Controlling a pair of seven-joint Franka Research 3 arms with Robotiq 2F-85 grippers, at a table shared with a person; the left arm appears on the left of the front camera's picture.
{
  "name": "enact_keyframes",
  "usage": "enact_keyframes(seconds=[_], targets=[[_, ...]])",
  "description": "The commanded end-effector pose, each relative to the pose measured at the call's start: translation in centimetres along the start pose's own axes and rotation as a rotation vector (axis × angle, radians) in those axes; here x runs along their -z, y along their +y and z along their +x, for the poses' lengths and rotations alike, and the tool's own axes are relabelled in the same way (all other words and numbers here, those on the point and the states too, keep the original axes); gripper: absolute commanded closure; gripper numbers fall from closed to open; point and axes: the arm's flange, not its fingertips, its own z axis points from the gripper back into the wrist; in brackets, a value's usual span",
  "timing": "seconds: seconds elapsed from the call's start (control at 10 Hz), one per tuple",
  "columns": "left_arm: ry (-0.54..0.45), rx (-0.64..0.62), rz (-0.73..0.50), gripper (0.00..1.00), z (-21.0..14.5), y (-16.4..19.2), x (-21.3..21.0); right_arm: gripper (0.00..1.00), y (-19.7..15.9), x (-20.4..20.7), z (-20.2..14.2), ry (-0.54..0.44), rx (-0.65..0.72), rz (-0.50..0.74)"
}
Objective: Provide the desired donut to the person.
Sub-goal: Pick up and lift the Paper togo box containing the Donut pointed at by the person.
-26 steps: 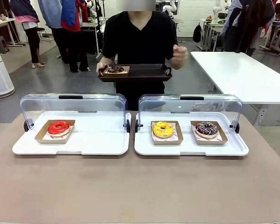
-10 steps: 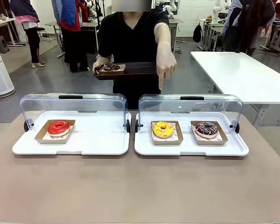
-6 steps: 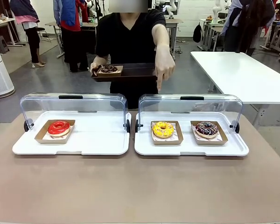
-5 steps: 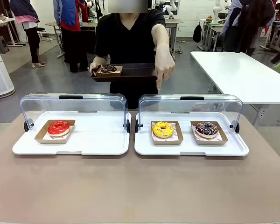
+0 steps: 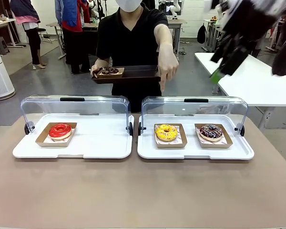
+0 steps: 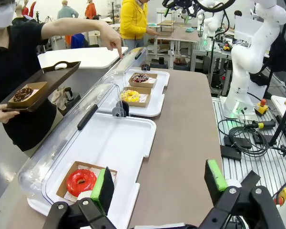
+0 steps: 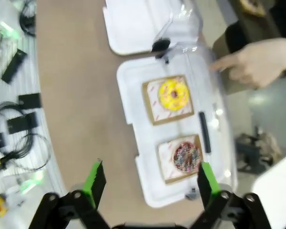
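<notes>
A person (image 5: 133, 38) in black is pointing one hand (image 5: 168, 71) straight down toward the yellow donut (image 5: 166, 132), which is lying flat in its cardboard holder at the left end of the right white tray (image 5: 195, 151). Bare desk (image 5: 143, 191) is stretching out in front. The left gripper (image 6: 159, 180) and right gripper (image 7: 150, 181) are hanging with jaws apart, empty.

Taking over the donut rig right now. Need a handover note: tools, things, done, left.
Tools: left tool open and empty, raised off to the left; right tool open and empty, high above the right display case.
Things: the person's hand points down, apparently at the yellow donut; their other hand holds a black tray.
Done: nothing picked.
Left: grasp the yellow donut's box, then deliver it to the tray.
</notes>
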Motion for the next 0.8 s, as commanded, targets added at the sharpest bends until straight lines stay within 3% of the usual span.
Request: enact_keyframes(seconds=[0.0,0.3,0.5,0.7], targets=[[-0.021,0.011,0.002,0.0,0.0,-0.1,-0.1,0.0,0.6,4.3,-0.2,-0.013,-0.084,0.014],[-0.021,0.011,0.002,0.0,0.0,-0.1,-0.1,0.0,1.5,8.2,1.0,0.05,-0.118,0.035],[-0.021,0.011,0.002,0.0,0.0,-0.1,-0.1,0.0,2.3,7.4,-0.2,0.007,-0.079,0.087],[-0.021,0.011,0.002,0.0,0.0,-0.1,-0.1,0.0,2.0,8.8,1.1,0.043,-0.112,0.065]])
